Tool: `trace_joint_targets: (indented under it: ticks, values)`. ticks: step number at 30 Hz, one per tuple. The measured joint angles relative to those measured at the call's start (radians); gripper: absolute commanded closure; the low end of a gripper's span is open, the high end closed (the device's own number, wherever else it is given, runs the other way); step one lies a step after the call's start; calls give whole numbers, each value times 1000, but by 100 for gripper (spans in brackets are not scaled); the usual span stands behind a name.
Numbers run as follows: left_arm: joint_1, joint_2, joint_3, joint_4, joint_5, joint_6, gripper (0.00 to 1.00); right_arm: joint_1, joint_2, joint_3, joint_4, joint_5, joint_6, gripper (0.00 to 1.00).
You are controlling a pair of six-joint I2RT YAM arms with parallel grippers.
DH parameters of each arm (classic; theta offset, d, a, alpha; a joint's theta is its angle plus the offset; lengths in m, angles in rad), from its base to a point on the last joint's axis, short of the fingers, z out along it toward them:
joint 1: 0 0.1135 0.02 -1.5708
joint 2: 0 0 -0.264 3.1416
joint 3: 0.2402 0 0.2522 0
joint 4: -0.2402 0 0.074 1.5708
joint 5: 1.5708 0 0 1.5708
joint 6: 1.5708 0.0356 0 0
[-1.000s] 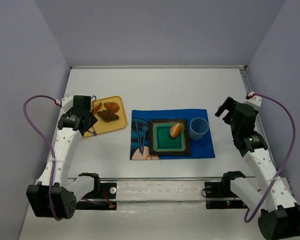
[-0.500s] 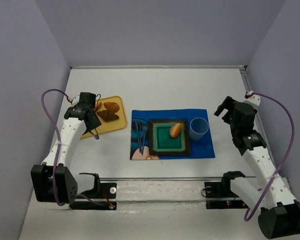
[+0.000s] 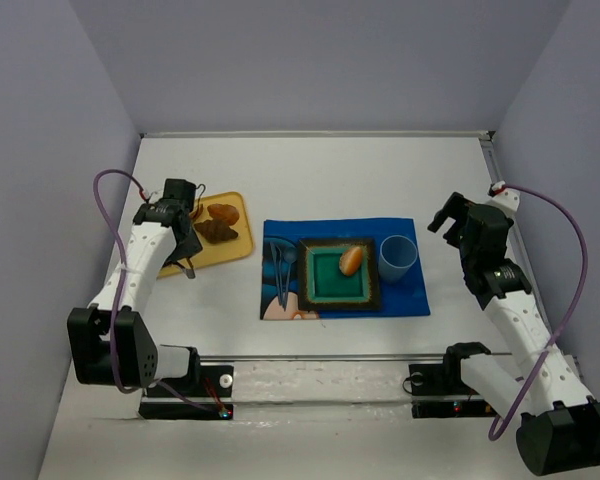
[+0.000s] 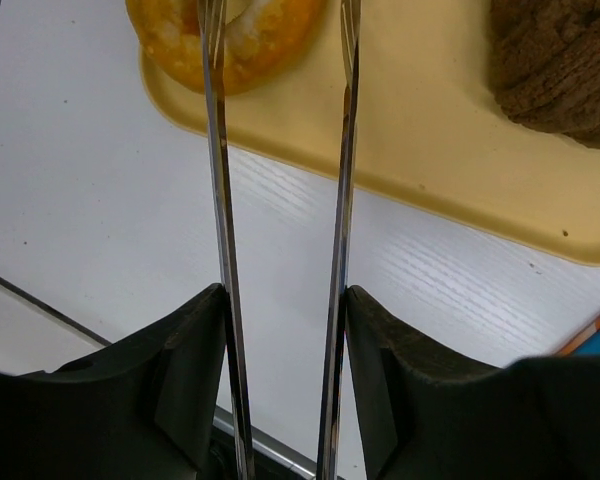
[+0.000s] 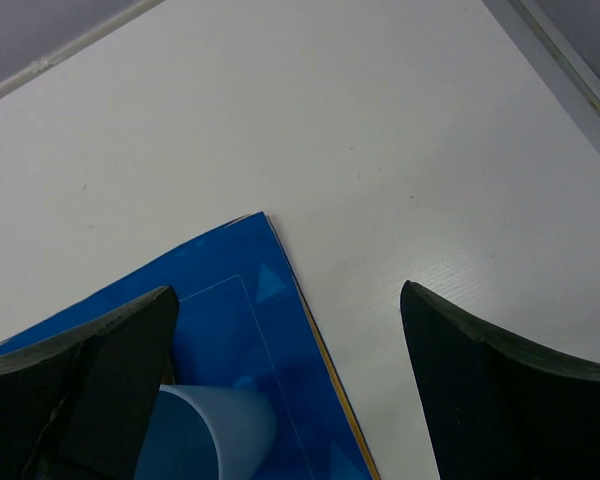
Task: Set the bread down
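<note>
A ring-shaped bagel (image 4: pixel 242 38) lies at the left end of a yellow tray (image 4: pixel 430 140), mostly hidden under my left gripper (image 3: pixel 185 222) in the top view. My left gripper (image 4: pixel 285 300) is closing on metal tongs (image 4: pixel 216 150), whose two arms stand apart and reach over the bagel's near side. An oval orange-tan roll (image 3: pixel 351 260) lies on a teal square plate (image 3: pixel 325 280). My right gripper (image 3: pixel 450 222) is open and empty, above the table near the blue mat's far right corner (image 5: pixel 265 225).
A dark brown pastry (image 4: pixel 560 70) and an orange bread piece (image 3: pixel 223 212) also lie on the tray (image 3: pixel 230 248). A light blue cup (image 3: pixel 397 257) and blue cutlery (image 3: pixel 283 265) sit on the blue placemat (image 3: pixel 400 300). Walls enclose the table.
My left arm has swung round, its elbow going left and its gripper moving down over the tray's left end. The right arm has barely moved.
</note>
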Motion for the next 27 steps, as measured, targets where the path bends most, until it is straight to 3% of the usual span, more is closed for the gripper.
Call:
trace_joint_targets:
  ticks: [6,14,17,21,27]
  values:
    - [0,27,5,-33,-10,8,43,0,0,0,1,6,0,3]
    - [-10,62,5,-44,-13,14,53,0,-3,0,1,8,0,3]
    - [-22,89,5,-50,-16,13,65,0,-13,0,1,14,1,3]
    - [-35,108,7,-59,-22,13,93,0,-24,0,2,26,4,3]
    - [-56,109,55,-87,-37,-1,94,0,-23,0,2,30,4,3]
